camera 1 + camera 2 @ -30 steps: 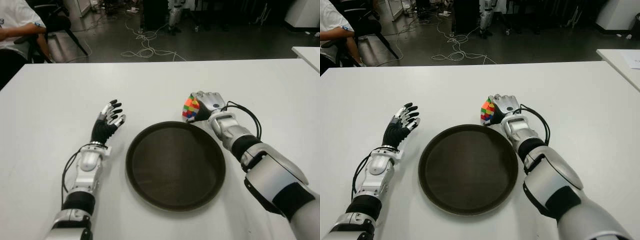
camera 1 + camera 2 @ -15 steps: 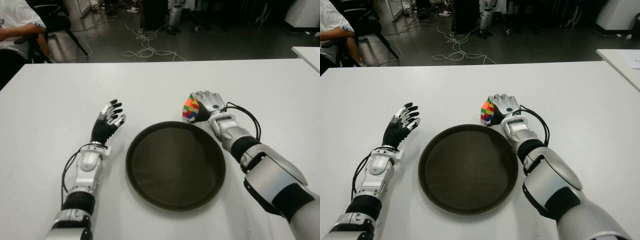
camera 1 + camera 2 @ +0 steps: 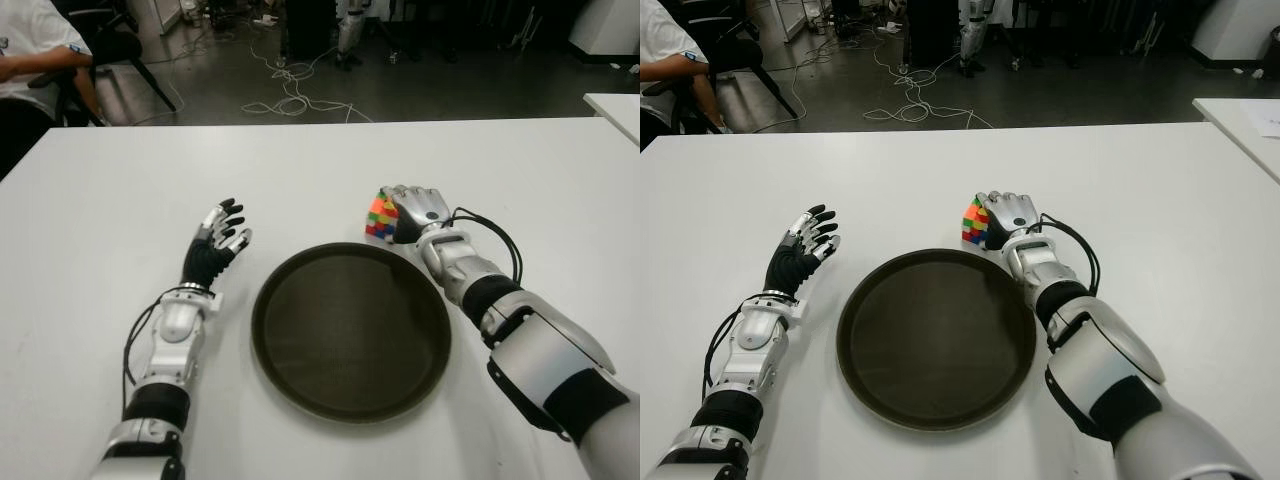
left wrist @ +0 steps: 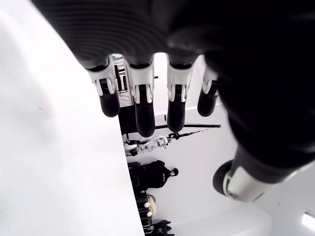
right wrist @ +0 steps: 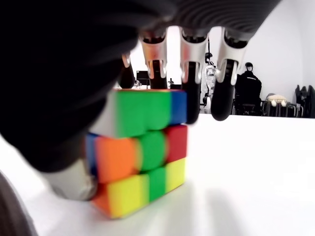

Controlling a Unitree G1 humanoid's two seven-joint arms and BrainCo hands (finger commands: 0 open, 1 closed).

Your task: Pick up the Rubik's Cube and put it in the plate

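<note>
Right robot hand (image 3: 418,208) is at the Rubik's Cube (image 3: 380,217), just past the far right rim of the plate (image 3: 350,330). Fingers (image 5: 187,73) reach down, nearly straight, behind and beside the cube and the thumb (image 5: 69,179) is near its other side, so the hand is around it but not clamped on it (the wrist view shows green, orange, red and yellow stickers between the digits). The cube's bottom edge looks to be on the white table (image 3: 300,180); whether it is lifted at all I cannot tell. The cube is outside the plate, just beside the rim, not in it.

The plate is dark, round, with nothing in it, and sits at centre between the two arms.

Left robot hand (image 3: 216,240) shows to the left of the plate, apart from it, palm turned inward, fingers (image 4: 142,105) extended and loosely spread, holding nothing.

Black cable (image 3: 490,235) loops along the right forearm. Beyond the table's far edge: dark floor with tangled cables (image 3: 290,95), and a seated person (image 3: 30,55) in a white shirt at the far left (only partly in view). A second white table's corner (image 3: 615,105) shows at the far right.
</note>
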